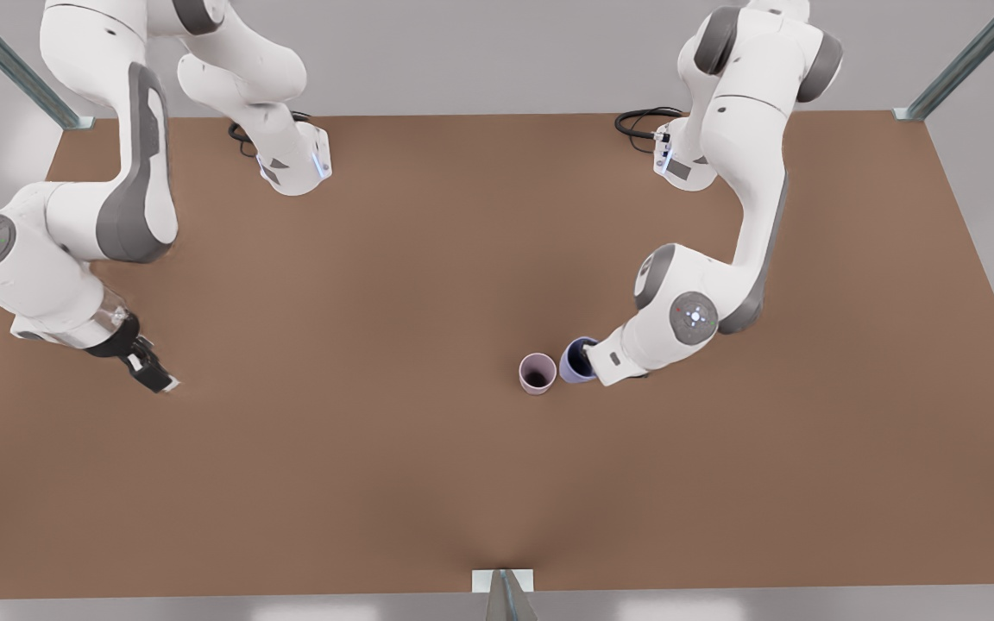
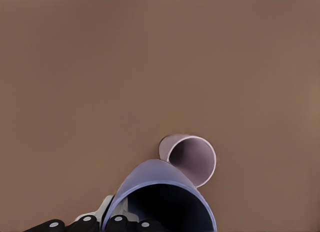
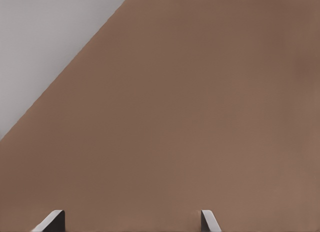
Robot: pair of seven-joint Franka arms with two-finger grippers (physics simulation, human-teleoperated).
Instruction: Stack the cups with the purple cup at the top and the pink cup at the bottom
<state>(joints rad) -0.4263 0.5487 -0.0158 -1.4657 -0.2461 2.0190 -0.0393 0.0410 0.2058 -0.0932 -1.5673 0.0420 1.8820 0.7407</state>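
Fingers of left gripper (image 1: 590,362) clamped on rim/wall of bluish-lavender tapered purple cup (image 1: 575,360), lifted, tilted, just beside mauve-pink tapered pink cup (image 1: 537,373), upright on brown table (image 1: 428,259). Looks light, stiff, slick: keep rim pinch. Right gripper (image 1: 152,376) waits well apart, spread wide, empty.

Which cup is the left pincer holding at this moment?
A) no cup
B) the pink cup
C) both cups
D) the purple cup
D: the left pincer grips the purple cup, beside the pink cup, which stands free on the table; the right pincer waits open.
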